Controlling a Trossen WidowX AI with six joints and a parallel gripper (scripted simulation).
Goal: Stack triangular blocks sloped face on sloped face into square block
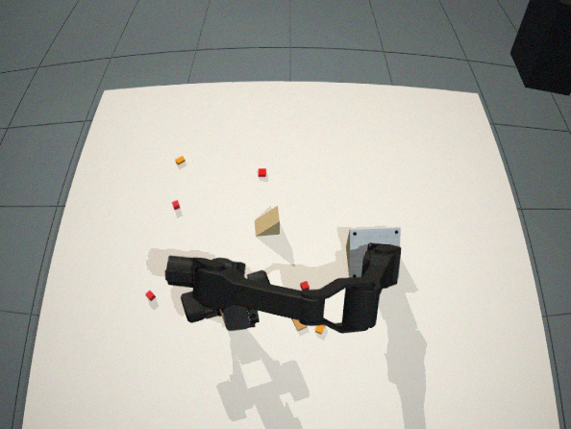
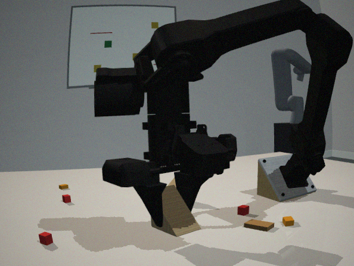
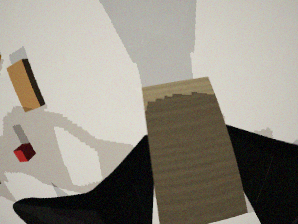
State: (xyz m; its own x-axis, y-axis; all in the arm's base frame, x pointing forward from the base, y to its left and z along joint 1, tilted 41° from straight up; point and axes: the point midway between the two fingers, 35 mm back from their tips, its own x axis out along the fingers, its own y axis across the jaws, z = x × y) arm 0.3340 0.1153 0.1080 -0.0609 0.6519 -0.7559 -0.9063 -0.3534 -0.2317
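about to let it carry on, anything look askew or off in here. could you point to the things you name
Nothing stands out as damaged or spilled. The gripper [image 2: 177,206] grips one triangular block [image 2: 180,209] [image 3: 187,155]; the other [image 1: 267,222] stands apart, unpaired. Small red and orange pieces lie scattered, none off the table.

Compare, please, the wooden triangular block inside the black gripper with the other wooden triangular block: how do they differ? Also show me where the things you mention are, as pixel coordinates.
The gripped block [image 2: 180,209] [image 3: 185,160] is held between the fingers of the gripper [image 1: 223,315] [image 2: 174,217] [image 3: 182,135]; the other block [image 1: 267,222] stands free. The gripped block is mostly shaded in the wrist view, while the other block's broad face is brightly lit from above. Both are wedge-shaped, light brown.
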